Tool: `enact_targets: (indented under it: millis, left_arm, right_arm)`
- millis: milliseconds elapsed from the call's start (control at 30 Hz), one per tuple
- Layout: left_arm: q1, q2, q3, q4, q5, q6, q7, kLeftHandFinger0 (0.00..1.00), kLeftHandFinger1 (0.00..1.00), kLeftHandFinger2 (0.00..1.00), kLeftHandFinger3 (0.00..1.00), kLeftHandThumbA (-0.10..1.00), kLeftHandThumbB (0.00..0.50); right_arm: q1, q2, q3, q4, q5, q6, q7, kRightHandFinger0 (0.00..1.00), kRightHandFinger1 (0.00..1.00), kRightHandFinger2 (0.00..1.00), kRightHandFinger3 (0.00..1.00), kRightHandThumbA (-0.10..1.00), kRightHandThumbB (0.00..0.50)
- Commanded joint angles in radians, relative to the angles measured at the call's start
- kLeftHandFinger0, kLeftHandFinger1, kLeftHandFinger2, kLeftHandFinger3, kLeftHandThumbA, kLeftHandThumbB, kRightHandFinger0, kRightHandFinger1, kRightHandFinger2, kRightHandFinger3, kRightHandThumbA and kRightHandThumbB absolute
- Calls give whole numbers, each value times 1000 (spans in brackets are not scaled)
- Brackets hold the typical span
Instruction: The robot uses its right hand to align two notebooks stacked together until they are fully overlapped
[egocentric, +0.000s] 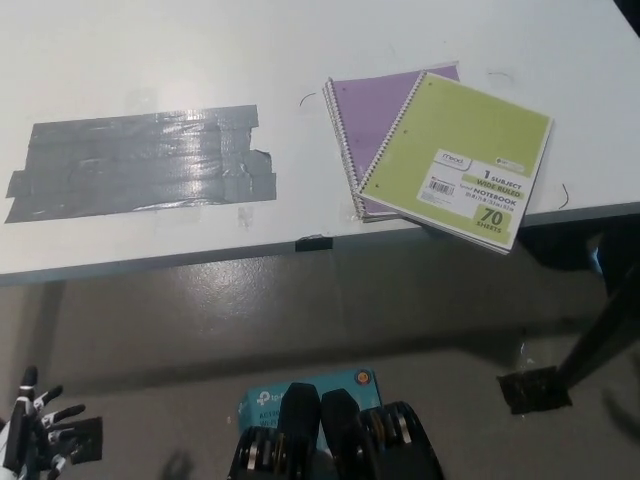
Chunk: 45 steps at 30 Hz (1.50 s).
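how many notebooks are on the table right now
2. A green notebook lies on top, turned askew, its corner hanging over the table's front edge. A purple notebook lies under it, showing at the upper left. Nothing suggests a third beneath.

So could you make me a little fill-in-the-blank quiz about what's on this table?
1. The green notebook lies on top of the ____ notebook.
2. The green notebook's number reads ____.
3. The patch of tape on the table is ____ in colour.
4. The white left hand shows at the picture's lower ____.

Missing words: purple; 70; grey; left.
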Motion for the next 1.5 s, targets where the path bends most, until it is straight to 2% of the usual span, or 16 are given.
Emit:
enact_targets:
  millis: [0,100,200,267,433,500,633,667,833,900,967,1000,1100,1133,1367,1467]
  left_arm:
    - [-5,11,5,-20,-17,2,-15,425,563,722,899,1000,405]
    - [-5,10,1,-26,-15,9,-14,393,551,716,904,1000,402]
    - [-4,10,3,-28,-23,8,-21,390,556,727,911,1000,376]
    - [-10,3,6,-23,-24,14,-12,424,565,731,898,1000,362]
    - [-4,5,1,-20,-16,4,-12,388,549,715,902,1000,374]
    - [3,8,-12,-36,1,15,-9,410,561,715,908,1000,369]
    - [-4,10,-18,-34,5,15,-7,433,575,714,900,1000,356]
    - [-4,9,-22,-36,3,11,-12,427,574,716,903,1000,405]
    - [7,18,-37,-48,9,7,-22,432,573,736,914,1000,428]
    - [5,21,-45,-44,16,-7,-24,427,571,738,910,1000,428]
    - [4,20,-48,-45,16,-5,-21,435,572,739,905,1000,432]
    - [1,17,-49,-40,15,-4,-19,434,575,737,908,1000,406]
    - [2,25,-67,-30,30,-11,-23,440,584,729,913,1000,404]
    - [0,26,-71,-25,32,-13,-22,439,581,730,916,1000,422]
    - [-3,33,-87,-27,33,-14,-26,444,595,751,925,1000,392]
    - [-6,33,-91,-31,32,-13,-28,450,595,754,925,1000,414]
  right_arm:
    - [-313,-42,-30,-96,-280,87,143,1000,1000,1000,1000,1000,369]
    - [-419,1,-28,-94,-361,87,174,1000,1000,1000,1000,1000,387]
    - [-501,57,-5,-76,-461,87,227,1000,1000,1000,1000,1000,367]
    - [-551,94,8,-41,-502,87,264,1000,1000,1000,1000,1000,393]
    - [-604,145,45,76,-543,87,329,1000,1000,1000,1000,1000,447]
    - [-635,179,61,188,-572,87,337,1000,1000,1000,1000,1000,499]
    - [-681,215,80,368,-609,87,301,1000,1000,1000,1000,1000,500]
    - [-687,212,90,423,-584,87,265,1000,1000,1000,1000,1000,494]
    - [-714,237,113,600,-603,87,219,1000,1000,1000,1000,1000,468]
    - [-707,245,114,612,-602,87,210,1000,1000,1000,1000,1000,428]
    - [-700,253,118,618,-605,87,202,1000,1000,1000,1000,1000,438]
    - [-696,260,128,624,-604,87,203,1000,1000,1000,1000,1000,464]
    - [-681,281,136,620,-594,87,199,1000,1000,1000,1000,1000,434]
    - [-681,295,146,631,-591,87,203,1000,1000,1000,1000,1000,434]
    - [-677,344,158,670,-565,87,180,1000,1000,1000,1000,1000,442]
    - [-675,346,168,684,-574,87,181,1000,1000,1000,1000,1000,430]
